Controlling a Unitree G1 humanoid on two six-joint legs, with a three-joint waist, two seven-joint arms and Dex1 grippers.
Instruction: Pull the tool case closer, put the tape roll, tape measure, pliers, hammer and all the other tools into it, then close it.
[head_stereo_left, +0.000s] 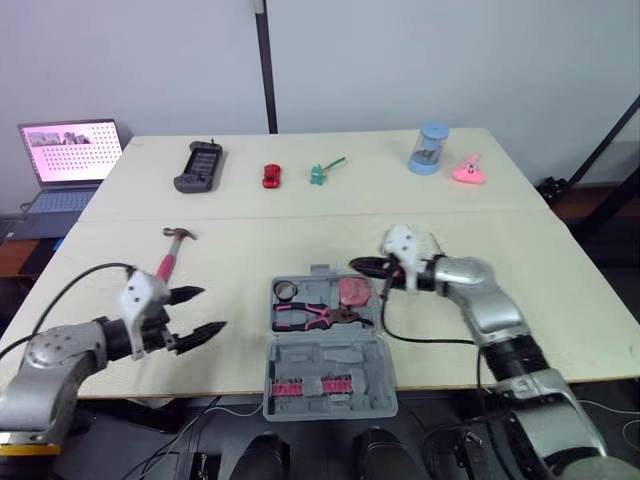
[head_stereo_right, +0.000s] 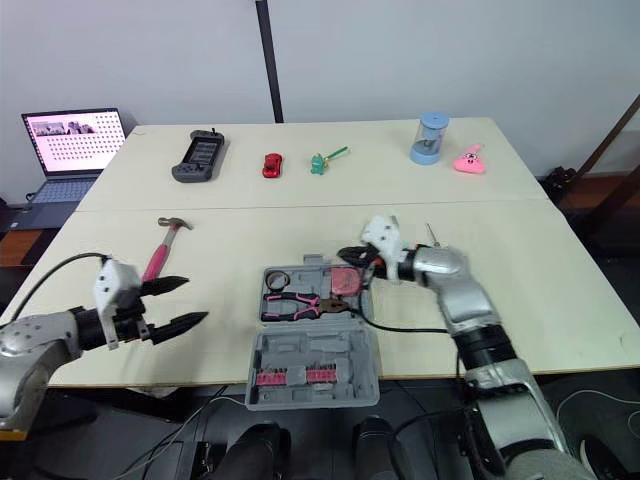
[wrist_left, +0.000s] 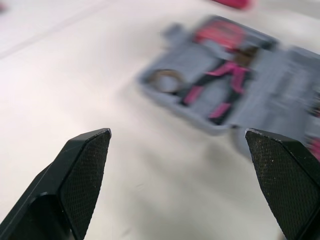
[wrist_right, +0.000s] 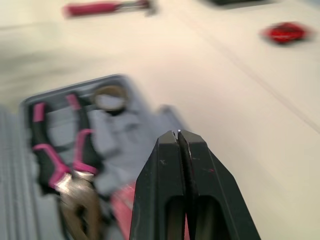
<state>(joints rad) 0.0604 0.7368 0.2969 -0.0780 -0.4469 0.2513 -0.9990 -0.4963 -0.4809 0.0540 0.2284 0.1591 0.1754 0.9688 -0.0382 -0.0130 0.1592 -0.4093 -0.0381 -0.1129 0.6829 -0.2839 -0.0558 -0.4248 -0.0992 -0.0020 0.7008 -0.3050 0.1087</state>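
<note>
The grey moulded plastic tool case (head_stereo_left: 325, 352) is lying open at the near edge of the pale table (head_stereo_left: 500, 190), its lid flopped toward the robot and showing a row of pink bits. In the tray a small ring-shaped tape roll (head_stereo_left: 286, 290) is sitting at the far left corner. Pliers (head_stereo_left: 310, 316) with pink and black grips are lying across the middle, and a rounded pink tape measure (head_stereo_left: 353, 291) is resting at the far right.

The hammer (head_stereo_left: 170, 256), pink-handled with a metal head, is lying on the table left of the case, well apart from it. The left gripper (head_stereo_left: 212, 308) is hovering just nearer than the hammer, empty, its pointed fingers (wrist_left: 87, 170) spread wide and showing knurled black pads. The right gripper (head_stereo_left: 354, 265) is hanging over the case's far right corner, close to the tape measure, its fingertips pressed flat together and gripping nothing.
</note>
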